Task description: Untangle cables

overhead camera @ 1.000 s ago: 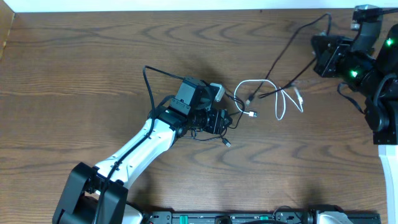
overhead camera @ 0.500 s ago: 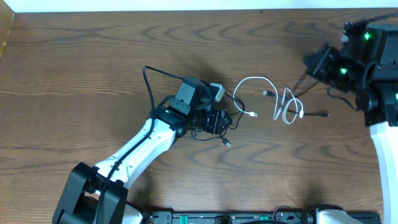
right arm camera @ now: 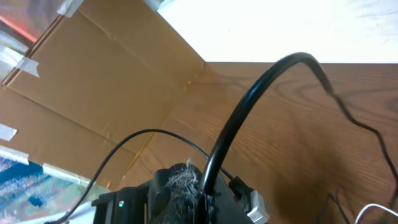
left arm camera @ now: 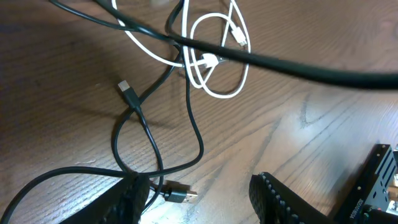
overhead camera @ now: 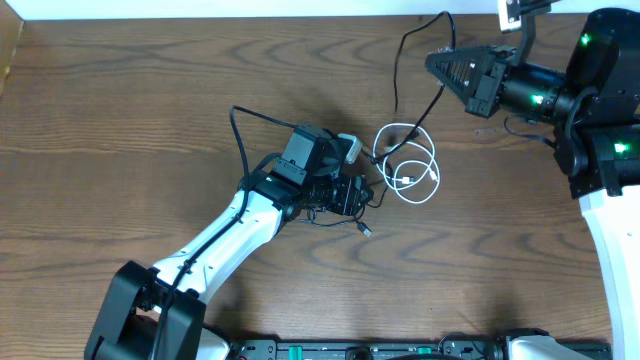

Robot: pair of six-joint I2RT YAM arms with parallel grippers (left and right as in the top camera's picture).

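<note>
Moved since 1 s back: right gripper (overhead camera: pixel 435 58) swung left; white cable (left arm camera: pixel 214 94) pulled from a sprawl into a tight coil; left arm unchanged.
Right gripper: I read it as pinched closed on the black cable (overhead camera: pixel 398 70), which arcs off its tips and drops to the coil.
Left gripper (left arm camera: pixel 202 186): jaws wide, nothing between them; black cable loops beside one finger.
White cable: coiled on the wooden table (overhead camera: pixel 150 120), just beyond the left gripper, black cable crossing it.
USB plug (left arm camera: pixel 127 91): lying flat on the table.
</note>
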